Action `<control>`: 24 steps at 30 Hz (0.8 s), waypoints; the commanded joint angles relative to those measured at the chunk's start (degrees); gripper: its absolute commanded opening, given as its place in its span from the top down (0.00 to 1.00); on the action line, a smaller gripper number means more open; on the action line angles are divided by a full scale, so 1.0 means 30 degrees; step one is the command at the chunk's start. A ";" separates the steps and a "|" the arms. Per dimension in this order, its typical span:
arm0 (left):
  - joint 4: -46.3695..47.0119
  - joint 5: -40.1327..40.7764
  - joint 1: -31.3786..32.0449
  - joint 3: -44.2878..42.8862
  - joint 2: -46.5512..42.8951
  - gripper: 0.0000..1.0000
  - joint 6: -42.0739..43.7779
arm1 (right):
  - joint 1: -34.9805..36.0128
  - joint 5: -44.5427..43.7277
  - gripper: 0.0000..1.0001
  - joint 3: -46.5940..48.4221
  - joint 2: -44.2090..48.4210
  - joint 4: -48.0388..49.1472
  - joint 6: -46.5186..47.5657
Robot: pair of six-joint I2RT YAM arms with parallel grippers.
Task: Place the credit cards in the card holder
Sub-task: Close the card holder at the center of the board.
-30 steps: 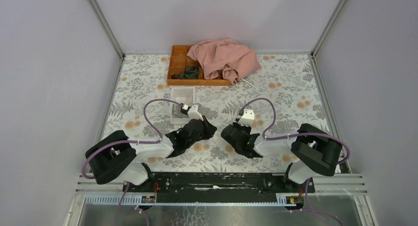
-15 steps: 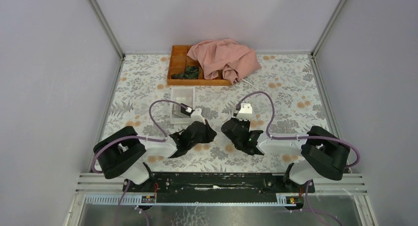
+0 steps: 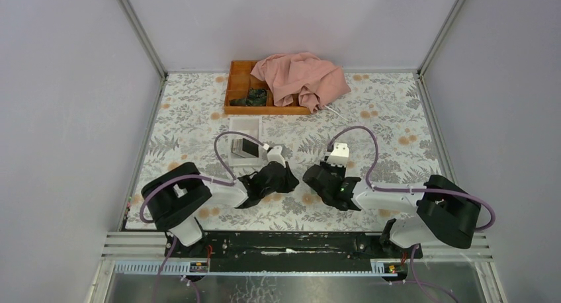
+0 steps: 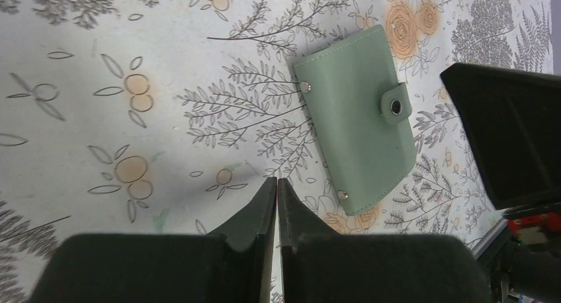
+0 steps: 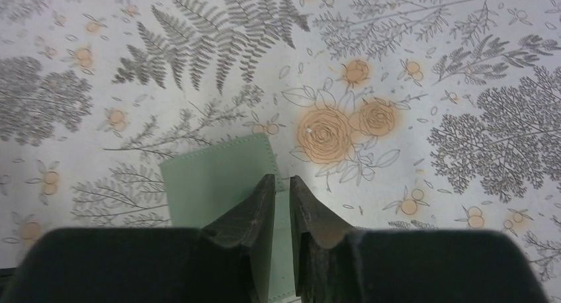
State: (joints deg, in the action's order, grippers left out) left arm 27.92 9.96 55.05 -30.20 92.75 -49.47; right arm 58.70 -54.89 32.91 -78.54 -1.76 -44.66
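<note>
The card holder (image 4: 357,118) is a closed grey-green case with a snap tab, lying flat on the flowered table. In the left wrist view it lies just ahead and right of my left gripper (image 4: 276,180), which is shut and empty. In the right wrist view the case (image 5: 212,177) lies right under my right gripper (image 5: 282,178), whose jaws stand a thin slit apart and hold nothing. In the top view both grippers (image 3: 291,180) (image 3: 311,178) meet at the table's middle and hide the case. Greyish credit cards (image 3: 243,146) lie in the white box (image 3: 245,126).
An orange wooden tray (image 3: 233,91) stands at the back with a pink cloth (image 3: 301,78) draped over its right part. The right gripper's black body (image 4: 509,137) shows at the right edge of the left wrist view. Purple cables loop above both wrists.
The left arm has come down a little. The right gripper has risen a little. Both grippers now stand close together over the case.
</note>
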 commanded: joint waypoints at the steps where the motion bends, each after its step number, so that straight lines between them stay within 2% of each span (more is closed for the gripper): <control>1: 0.1379 -0.0600 0.0152 -0.0928 0.0839 0.91 0.0222 | -0.0134 -0.0757 0.78 -0.0003 -0.0297 -0.1729 -0.1410; 15: 0.1635 -0.1071 0.0260 -0.1759 0.2184 0.91 -0.0003 | -0.0140 0.0135 0.83 -0.0607 -0.0849 -0.0799 -0.1625; 24: 0.1065 -0.0780 0.0255 -0.2150 0.2241 0.91 0.0059 | -0.0141 -0.0869 0.84 -0.1004 0.0394 -0.1781 -0.2132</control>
State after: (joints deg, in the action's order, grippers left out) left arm 30.11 7.20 55.53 -34.39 98.74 -49.56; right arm 58.70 -54.13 30.00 -79.90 -5.61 -49.34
